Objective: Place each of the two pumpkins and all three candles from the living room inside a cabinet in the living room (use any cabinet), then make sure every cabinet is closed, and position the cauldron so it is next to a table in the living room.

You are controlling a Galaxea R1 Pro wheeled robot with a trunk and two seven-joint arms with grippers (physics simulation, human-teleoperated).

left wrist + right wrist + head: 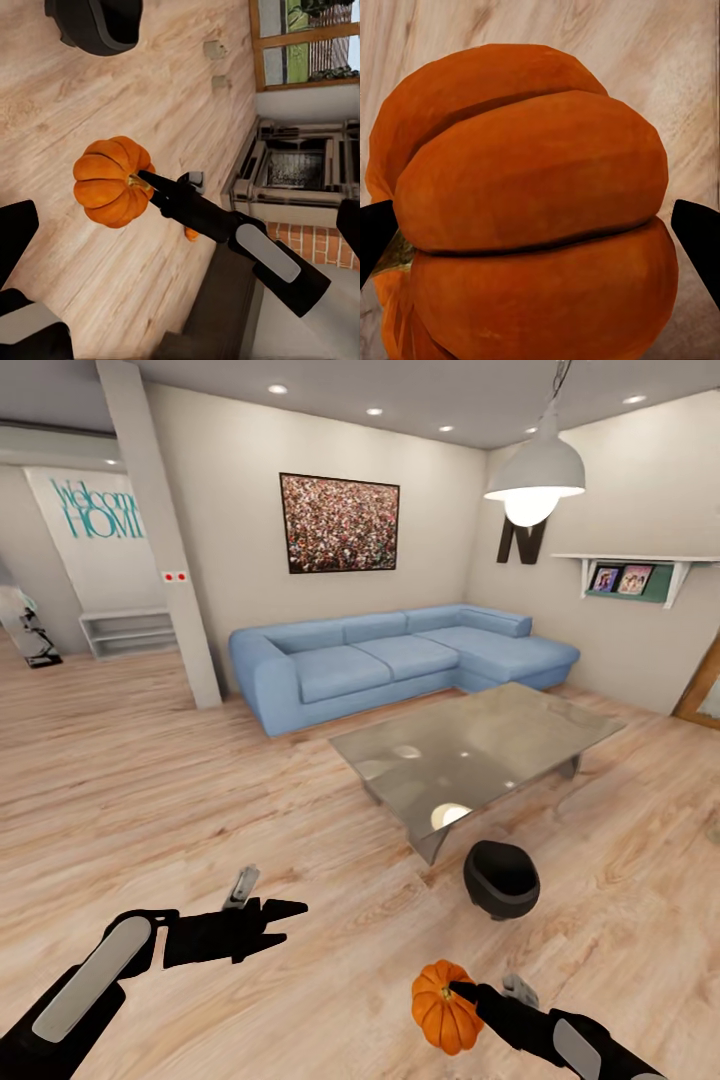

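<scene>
My right gripper [458, 992] is shut on an orange ribbed pumpkin [443, 1008], held low over the wooden floor; in the right wrist view the pumpkin [532, 217] sits between both black fingers [375, 236]. The left wrist view shows the same pumpkin [111, 180] on the right arm's tip, with a small orange bit [191, 234] behind that arm. The black cauldron [501, 877] stands on the floor beside the glass table's [560, 725] near corner. My left gripper [286, 922] hangs open and empty to the left. Two pale candles stand on the floor in the left wrist view.
A blue corner sofa [400, 660] lines the far wall behind the table. A white pillar [165, 550] stands at the left. In the left wrist view a grey fireplace [300, 169] with a brick base adjoins a dark brown surface [221, 300]; I cannot tell whether that is the cabinet.
</scene>
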